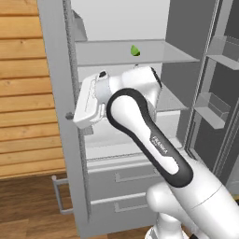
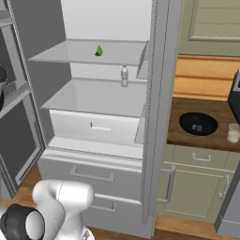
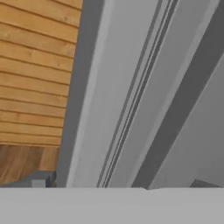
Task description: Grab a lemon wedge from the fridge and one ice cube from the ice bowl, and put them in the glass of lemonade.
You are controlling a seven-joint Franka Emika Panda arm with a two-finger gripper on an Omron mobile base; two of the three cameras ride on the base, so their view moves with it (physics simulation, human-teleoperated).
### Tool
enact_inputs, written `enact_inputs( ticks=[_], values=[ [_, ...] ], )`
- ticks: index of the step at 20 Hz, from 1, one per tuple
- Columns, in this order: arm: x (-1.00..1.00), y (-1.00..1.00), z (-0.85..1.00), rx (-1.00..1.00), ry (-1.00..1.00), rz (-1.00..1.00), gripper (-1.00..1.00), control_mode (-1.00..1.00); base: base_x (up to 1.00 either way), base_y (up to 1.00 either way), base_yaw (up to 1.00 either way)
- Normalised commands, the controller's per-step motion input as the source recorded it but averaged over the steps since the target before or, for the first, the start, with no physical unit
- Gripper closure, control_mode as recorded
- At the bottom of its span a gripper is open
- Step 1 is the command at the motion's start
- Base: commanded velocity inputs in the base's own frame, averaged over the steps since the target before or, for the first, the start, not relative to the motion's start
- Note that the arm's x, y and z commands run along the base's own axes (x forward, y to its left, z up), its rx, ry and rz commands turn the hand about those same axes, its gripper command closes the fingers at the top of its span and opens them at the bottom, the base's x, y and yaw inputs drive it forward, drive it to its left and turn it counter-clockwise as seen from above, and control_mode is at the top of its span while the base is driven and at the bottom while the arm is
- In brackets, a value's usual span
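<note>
While the hand sits close against the left door edge of the fridge [image 1: 60, 93], the gripper [image 1: 77, 112] stands spread to its full width and holds nothing; its fingertips are hard to pick out, so the point marks the white hand body. In the hand view, the camera looks along the grey door edge and its seal grooves, with wood planking at nine o'clock. That suits a hand parked beside the door, not reaching for a shelf.

Item: white arm [image 1: 149, 135], elbow bent, rising from five o'clock in the left base view, wrist turned toward nine o'clock. It blocks part of the fridge's middle shelves.

Item: lemon wedge [image 1: 135, 50], tiny and green-yellow, on the upper glass shelf [image 1: 116, 53], at one o'clock from the hand and well apart from it. In the right base view, it sits at eleven o'clock, near the shelf's middle. Both doors are open, presumably to give the arm this access.

Item: small clear bottle [image 2: 124, 76], upright on the shelf below the wedge.

Item: ice bowl [image 2: 198, 123], glossy black, on the brown counter [image 2: 178, 117] at three o'clock in the right base view, outside the fridge's right door.

Item: glass of lemonade [image 2: 233, 132], just beside the bowl toward three o'clock, apart from it.

Judgement: nothing collected yet; the wedge comes first, needing a lift and reach inward.
</note>
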Motion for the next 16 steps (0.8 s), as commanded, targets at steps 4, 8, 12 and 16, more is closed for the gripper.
enact_inputs(
  ticks=[4, 8, 12, 16],
  values=[
    [0.0, 0.92, 0.0, -0.01, -0.03, 0.0, -1.0, -1.0, 0.0, 0.0, 0.0],
    [0.0, 0.7, 0.0, -0.03, 0.0, 0.0, -1.0, -1.0, 0.0, 0.0, 0.0],
    [0.0, 0.2, 0.12, -0.01, 0.0, 0.0, -1.0, -1.0, 0.0, 0.0, 0.0],
    [-0.3, -0.37, 0.54, 0.0, 0.0, 0.0, -1.0, -1.0, 0.0, 0.0, 0.0]
  ],
)
